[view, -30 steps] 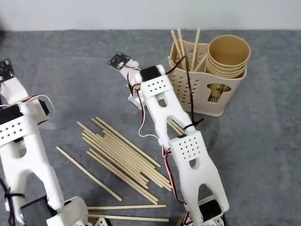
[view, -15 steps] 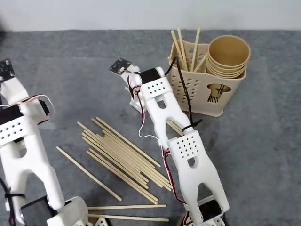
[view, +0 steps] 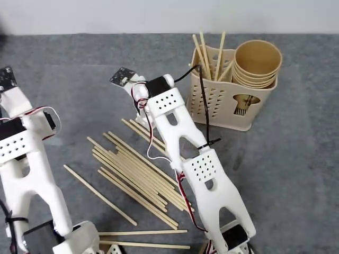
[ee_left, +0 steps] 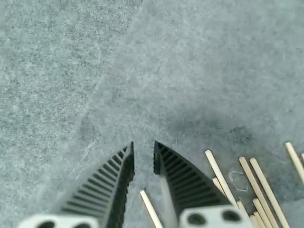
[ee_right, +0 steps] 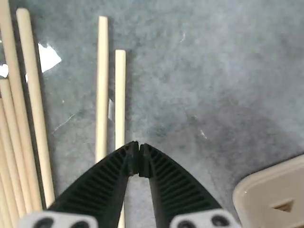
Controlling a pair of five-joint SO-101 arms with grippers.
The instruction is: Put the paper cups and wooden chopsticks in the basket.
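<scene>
Grey cloth (view: 296, 174) covers the tabletop under a pale wall (view: 159, 16), basket (view: 228, 108) with paper cups (view: 258, 61) near its far edge, wooden chopsticks (view: 137, 174) strewn centrally beside the clenched, empty right gripper (ee_right: 138, 148); left gripper (ee_left: 142, 149) seemingly slightly parted.

**Cups are in, many sticks are out**

The tan paper cups (view: 258, 62) sit one inside the other. They stand up in the right part of my cream basket (view: 228, 114). A few wooden chopsticks (view: 204, 47) stand in its left part and poke out over the rim. Most of the sticks lie flat on the grey mat (view: 79, 95) in a big slanted pile (view: 139, 174), left of the basket. One lone stick (view: 100, 195) lies just beside the pile. Two more sticks (view: 153, 232) lie side by side close to me, well apart from the basket.
</scene>
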